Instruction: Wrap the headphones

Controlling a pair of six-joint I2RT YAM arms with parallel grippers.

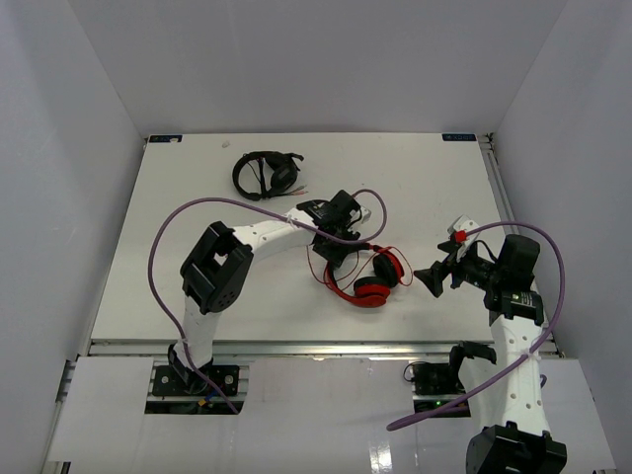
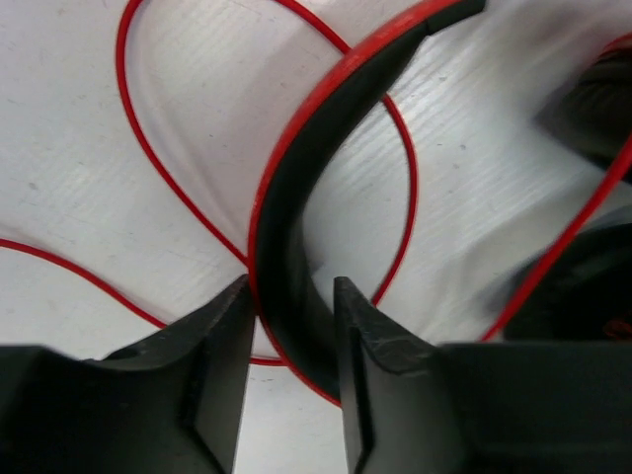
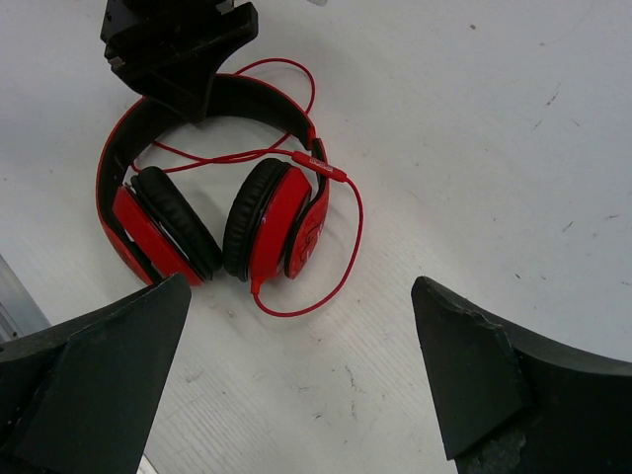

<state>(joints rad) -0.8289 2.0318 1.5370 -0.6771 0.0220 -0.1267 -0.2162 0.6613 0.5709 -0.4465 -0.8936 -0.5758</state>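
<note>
- left gripper [image 2: 288,296]: jaws closed round the headband of the headphones [image 2: 296,197]. The band fills the gap and both fingers [image 2: 222,346] look to be in contact.
- right gripper [image 3: 301,286]: jaws wide open, nothing between them, only bare table [image 3: 513,148] underneath.
- the headphones [image 1: 370,286] lie on the table mid-front, between the two grippers. The left gripper [image 1: 336,259] is on the band end; the earcups sit side by side on the end nearer the right arm.
- right gripper [image 1: 432,279] is near the earcups but not touching, pointing at them.
- cable [image 3: 341,267] is loose, looped over the table around the band and cups.
- black headphones [image 1: 267,175] sit further back on the table, well apart.
</note>
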